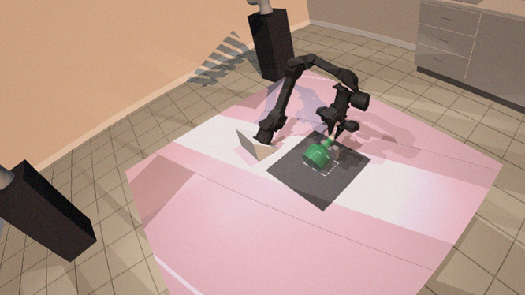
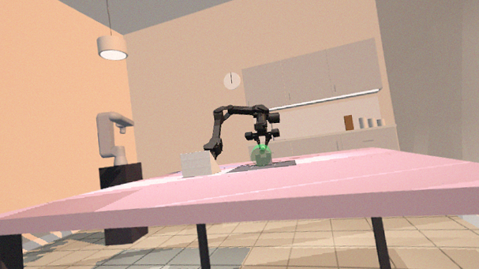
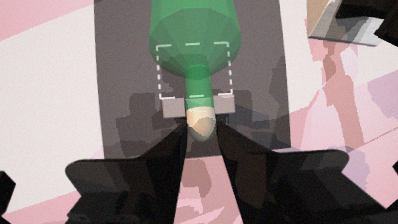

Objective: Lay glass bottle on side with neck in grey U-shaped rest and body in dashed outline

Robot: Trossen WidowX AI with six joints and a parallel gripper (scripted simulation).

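My way down to the dark mat (image 1: 295, 177) (image 2: 287, 164) (image 3: 120, 60) is open, the grey rest's prongs on both sides of the bottle neck (image 1: 328, 141) (image 3: 199, 87). The pale wedge-shaped block (image 1: 254, 147) (image 2: 196, 164) (image 3: 322, 22) stands well to one side, leaving a passable gap beside the mat.

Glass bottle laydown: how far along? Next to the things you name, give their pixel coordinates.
Done: the green bottle (image 1: 316, 156) (image 2: 260, 155) (image 3: 195, 37) is tipped well over toward its side, neck above the grey rest (image 1: 336, 152) (image 3: 173, 107).
In hand: the gripper (image 1: 334, 135) (image 2: 263, 144) (image 3: 201, 126) is shut on its pale tip.
Left: get the body inside the dashed outline (image 3: 159, 75), which it overshoots in the wrist view, seat the neck, let go. Contact with the mat: can't tell.
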